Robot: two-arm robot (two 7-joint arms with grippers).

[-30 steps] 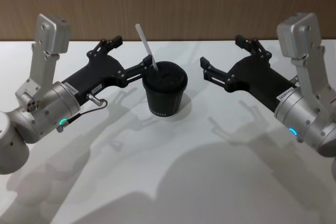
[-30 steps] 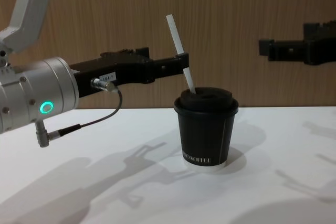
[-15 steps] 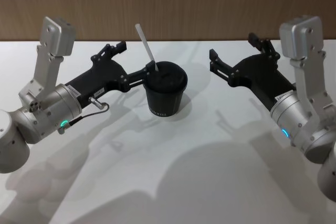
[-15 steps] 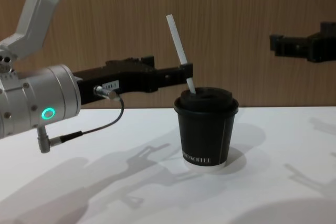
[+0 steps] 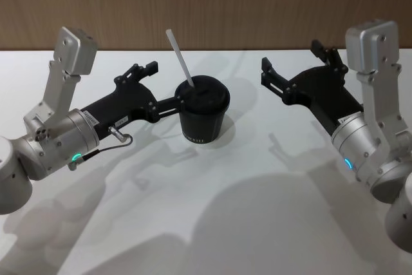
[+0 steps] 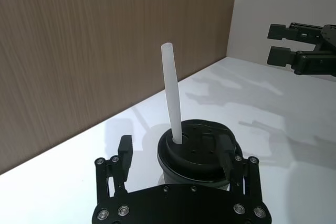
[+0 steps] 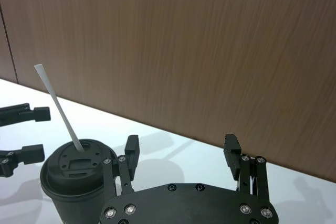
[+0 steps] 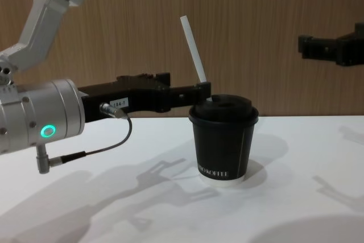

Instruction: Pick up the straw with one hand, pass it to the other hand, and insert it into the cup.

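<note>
A long white straw (image 6: 172,98) stands tilted in the black domed lid of a paper cup (image 6: 198,153), between the left end effector's (image 6: 176,153) spread black fingers, on a white counter (image 6: 273,124).

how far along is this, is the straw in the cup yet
Nearly finished. The straw already stands in the lid of the cup, leaning toward the robot's left. The left gripper is open, its fingers either side of the straw. The right gripper hangs open to the cup's right. Only pulling clear is left.
</note>
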